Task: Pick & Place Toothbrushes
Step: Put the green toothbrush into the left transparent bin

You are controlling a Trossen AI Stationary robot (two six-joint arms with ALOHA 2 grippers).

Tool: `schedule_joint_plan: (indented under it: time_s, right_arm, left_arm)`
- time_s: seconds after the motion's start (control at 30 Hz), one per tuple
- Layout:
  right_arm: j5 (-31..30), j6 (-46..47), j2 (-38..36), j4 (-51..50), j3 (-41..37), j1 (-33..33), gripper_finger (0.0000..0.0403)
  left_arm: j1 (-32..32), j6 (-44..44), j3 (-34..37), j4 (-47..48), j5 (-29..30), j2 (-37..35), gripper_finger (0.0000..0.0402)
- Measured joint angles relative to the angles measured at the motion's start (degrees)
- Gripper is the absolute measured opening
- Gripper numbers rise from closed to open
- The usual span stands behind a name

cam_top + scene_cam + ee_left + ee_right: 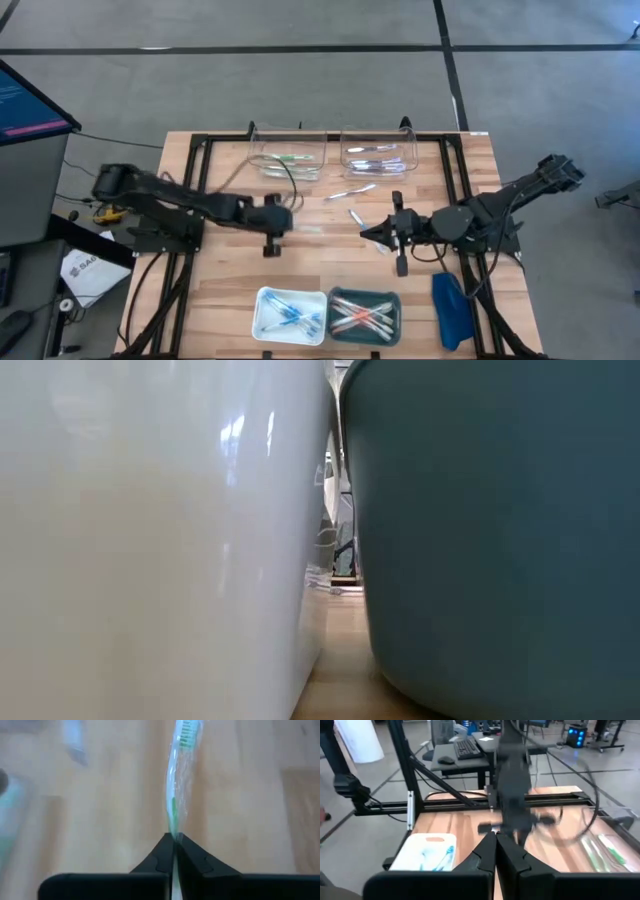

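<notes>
The left end effector (173, 840) was clamped on a green toothbrush (179, 780), lifted off the desk (230, 270) for carrying; the right end effector (495, 840) hung clenched and empty.

toothbrush (176, 795): green, clear wrap | trays: white (290, 313), teal (364, 313) | table (220, 270): light wood

Toothbrush bins front and back, grippers between

On the table (220, 290), two clear bins (288, 152) (378, 152) sit side by side at the far edge, two tubs (291, 313) (365, 313) at the near edge. The left gripper (283, 222) and right gripper (372, 232) face each other mid-table; loose toothbrushes (352, 192) lie just beyond them.
</notes>
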State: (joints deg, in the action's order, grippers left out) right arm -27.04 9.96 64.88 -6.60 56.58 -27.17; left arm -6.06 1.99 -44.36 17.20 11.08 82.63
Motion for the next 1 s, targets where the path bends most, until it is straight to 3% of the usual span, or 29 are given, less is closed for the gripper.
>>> schedule_joint_plan:
  time_s: [0.2,0.37,0.5,0.67,0.87,1.0]
  right_arm:
    - [0.01,-0.01,0.00,-1.88,0.02,1.98,0.0002]
    - [0.02,0.06,0.00,-3.23,0.02,3.37,0.0002]
    - [0.01,0.14,0.00,-3.97,0.02,4.26,0.0002]
    - [0.01,0.13,0.00,-5.51,0.02,4.78,0.0002]
    - [0.01,0.15,0.00,-7.06,0.02,4.80,0.0002]
    - [0.01,0.14,0.00,-7.59,0.02,4.80,0.0002]
  left_arm:
    - [8.45,-7.81,-0.45,1.74,2.47,-12.99,0.0000]
    - [23.45,-17.39,-7.43,5.59,-1.60,-14.21,0.0000]
    - [33.89,-22.89,-16.14,9.28,-8.37,-7.54,0.0000]
    - [41.18,-29.24,-26.64,17.30,-11.51,4.76,0.0000]
    - [43.90,-33.23,-32.56,24.01,-12.19,16.49,0.0000]
    - [44.66,-33.18,-32.58,24.29,-17.70,20.38,0.0001]
